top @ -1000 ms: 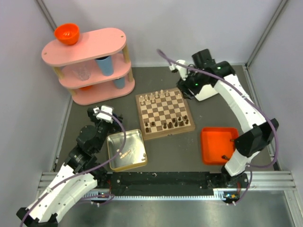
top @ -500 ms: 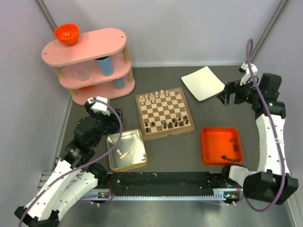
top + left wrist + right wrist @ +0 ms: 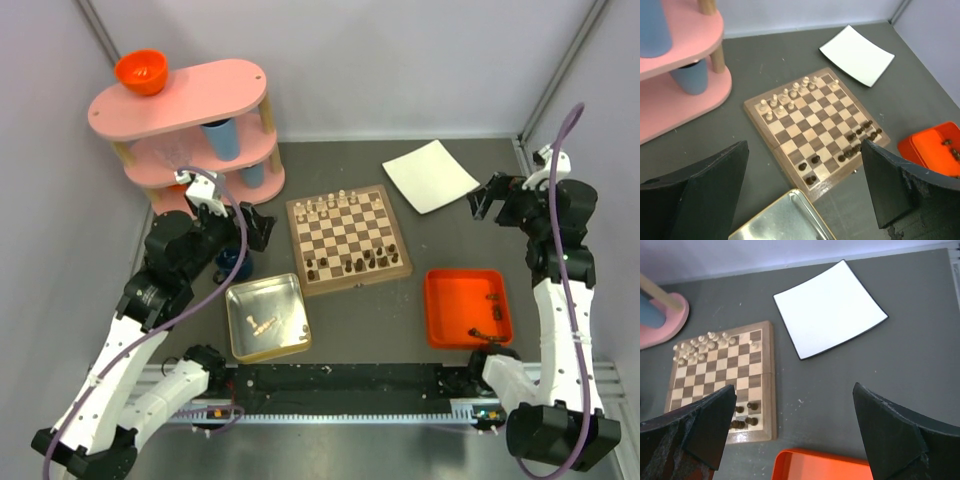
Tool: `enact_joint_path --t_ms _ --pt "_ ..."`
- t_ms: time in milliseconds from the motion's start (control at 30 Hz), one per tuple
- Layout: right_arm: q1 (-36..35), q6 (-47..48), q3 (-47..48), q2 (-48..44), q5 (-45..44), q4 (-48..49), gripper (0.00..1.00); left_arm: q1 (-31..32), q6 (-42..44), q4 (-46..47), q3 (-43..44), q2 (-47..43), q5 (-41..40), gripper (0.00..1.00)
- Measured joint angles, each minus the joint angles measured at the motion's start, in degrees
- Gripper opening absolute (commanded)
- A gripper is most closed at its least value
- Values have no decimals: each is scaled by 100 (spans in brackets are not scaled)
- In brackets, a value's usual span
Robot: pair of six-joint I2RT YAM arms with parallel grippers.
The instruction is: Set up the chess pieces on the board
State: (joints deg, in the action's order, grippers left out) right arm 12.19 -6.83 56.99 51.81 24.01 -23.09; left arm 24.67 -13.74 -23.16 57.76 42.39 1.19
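Beside the board, both arms have risen (left fingers, right fingers wide apart, empty).

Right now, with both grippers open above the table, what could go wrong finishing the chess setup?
The dark pieces on the board stand packed together at its near edge; the right gripper placing another could topple neighbours. The tiny pieces left in the orange tray lie close to its wall, so a pinch may slip or miss.

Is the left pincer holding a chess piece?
No, the left pincer is wide open, and nothing sits between its fingers.
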Motion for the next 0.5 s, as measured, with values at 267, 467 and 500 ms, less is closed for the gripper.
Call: enact_joint_path --t_ms 267,467,500 --pt "0 -579 0 -181 -673 39 99 0 28 -341 151 -105 264 99" --pt "0 -697 0 -195 -911 39 99 0 31 -400 151 -219 310 99" --pt "0 -713 0 -195 -927 39 99 0 31 -400 149 -232 310 99"
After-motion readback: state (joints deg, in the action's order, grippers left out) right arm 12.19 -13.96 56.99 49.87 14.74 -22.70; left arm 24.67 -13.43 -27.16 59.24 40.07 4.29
